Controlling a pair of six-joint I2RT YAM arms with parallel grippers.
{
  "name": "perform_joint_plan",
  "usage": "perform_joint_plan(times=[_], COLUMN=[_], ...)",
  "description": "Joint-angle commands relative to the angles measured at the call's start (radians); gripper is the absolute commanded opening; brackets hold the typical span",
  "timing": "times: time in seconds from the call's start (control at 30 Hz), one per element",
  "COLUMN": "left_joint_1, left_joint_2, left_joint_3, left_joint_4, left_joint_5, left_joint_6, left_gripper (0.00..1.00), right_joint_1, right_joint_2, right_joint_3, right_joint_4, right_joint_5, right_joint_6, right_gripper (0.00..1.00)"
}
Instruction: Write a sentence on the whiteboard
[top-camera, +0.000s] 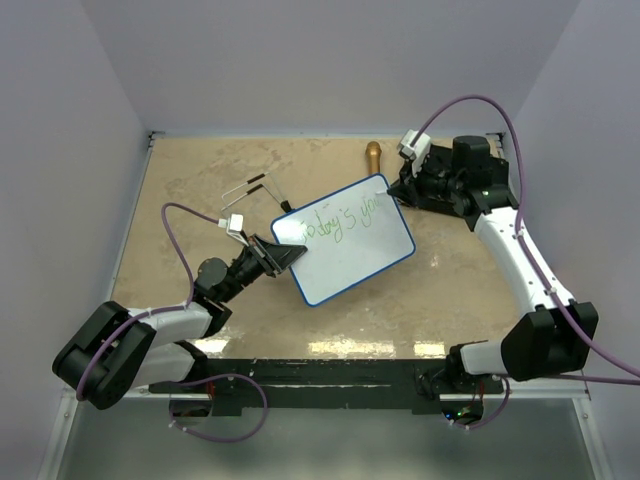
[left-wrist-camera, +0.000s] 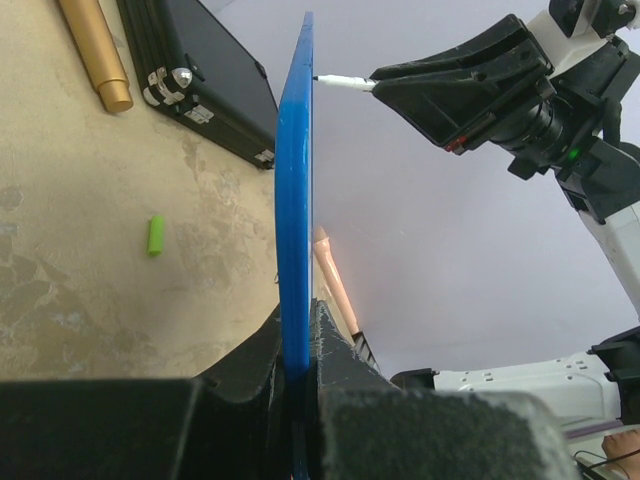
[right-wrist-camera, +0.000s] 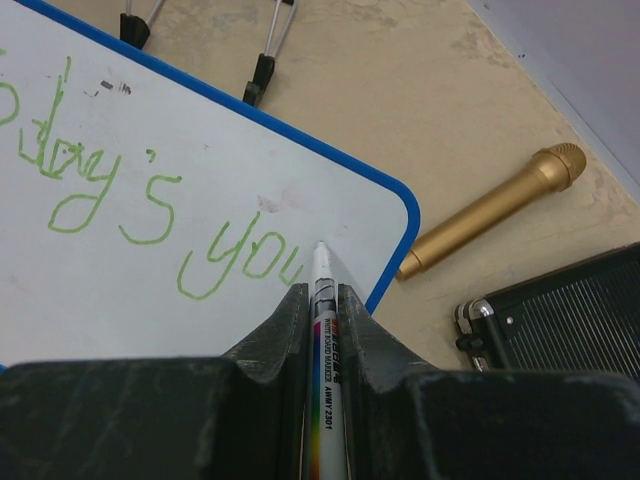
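The whiteboard (top-camera: 345, 262) is held tilted above the table, white with a blue rim, with green writing reading "Today's you" (right-wrist-camera: 150, 200). My left gripper (top-camera: 283, 256) is shut on its left edge; in the left wrist view the board (left-wrist-camera: 293, 180) stands edge-on between the jaws of that gripper (left-wrist-camera: 298, 345). My right gripper (top-camera: 402, 188) is shut on a white marker (right-wrist-camera: 322, 310), seen between its fingers (right-wrist-camera: 322, 292). The marker tip (left-wrist-camera: 335, 80) touches the board just after the "u", near the right corner.
A gold cylinder (top-camera: 372, 155) lies beyond the board's far corner, beside a black case (right-wrist-camera: 560, 320). Two wire clips (top-camera: 250, 190) lie at the back left. A small green cap (left-wrist-camera: 156, 235) rests on the table under the board.
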Motion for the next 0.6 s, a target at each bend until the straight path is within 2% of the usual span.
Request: perform_joint_plan(times=[0.0,0.57], left_joint_1=[0.007,0.008], left_joint_2=[-0.027,-0.027], left_joint_3=[0.033,0.035], left_joint_4=[0.729,0.729], left_joint_5=[-0.001,-0.001], left_joint_6=[-0.042,-0.042], left_gripper=[0.00,0.00], right_joint_1=[-0.002,0.000], right_joint_2=[0.002,-0.053], right_joint_3=[0.034,-0.038], right_joint_4=[0.012,-0.101], right_joint_5=[0.000,0.014], right_joint_6=[-0.002,-0.077], right_gripper=[0.00,0.00])
